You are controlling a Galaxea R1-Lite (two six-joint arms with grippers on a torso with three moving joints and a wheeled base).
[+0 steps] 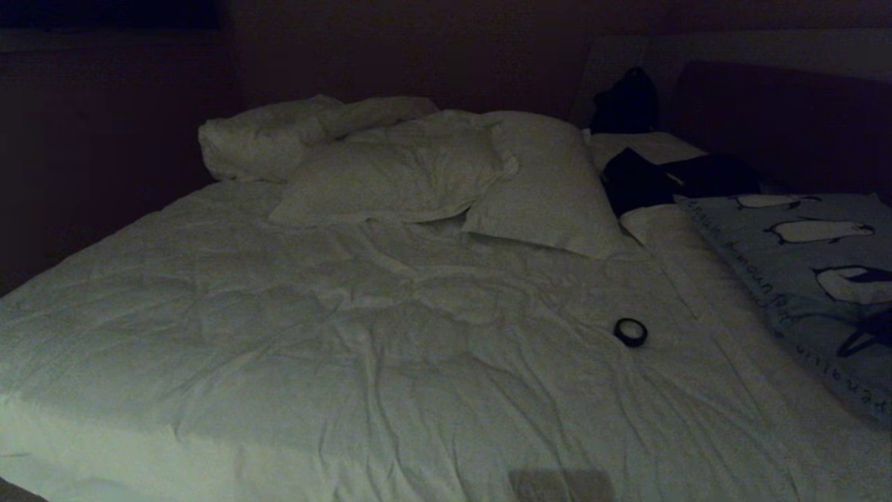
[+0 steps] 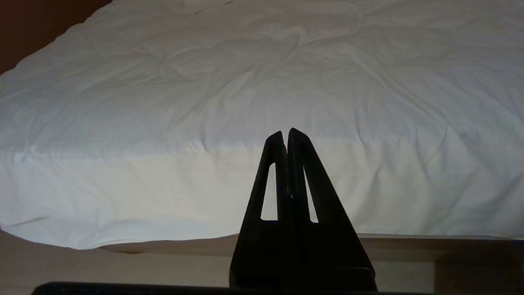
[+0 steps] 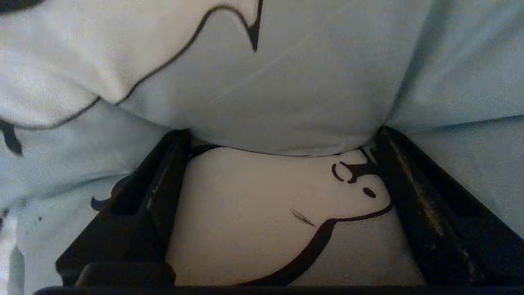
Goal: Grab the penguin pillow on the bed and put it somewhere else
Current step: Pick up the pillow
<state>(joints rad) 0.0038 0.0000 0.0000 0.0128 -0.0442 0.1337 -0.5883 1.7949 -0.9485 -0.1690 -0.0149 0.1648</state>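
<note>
- Pressing into soft blue-grey fabric, the right gripper (image 3: 282, 143) is seen spread wide, its two black fingers (image 3: 163, 184) sunk into the penguin pillow (image 3: 286, 82); a fold of cloth bulges between them, but nothing is clamped.
- The penguin pillow (image 1: 815, 279) is found lying flat at the right edge of the bed (image 1: 348, 348), beside the white pillows (image 1: 432, 174). A smooth woven cover is noted, printed with white penguins outlined in black.
- Black cursive lettering is printed along the pillow's inner edge; the words cannot be read.
- In the head view, only a dark tip of the right gripper (image 1: 867, 331) is made out on the pillow, at the picture's right edge.
- The left gripper (image 2: 286, 135) is held clenched, its tapered black fingers pressed flat together, in front of the bed's near side; nothing is gripped.
- The duvet (image 2: 245, 102) is recorded as white, quilted and heavily creased, hanging over the mattress edge.
- A small black ring-shaped object (image 1: 630, 332) is noted on the duvet, near the penguin pillow but apart from it.
- Dark bundled items (image 1: 669, 178) are seen past the pillow's far end; their nature cannot be told.
</note>
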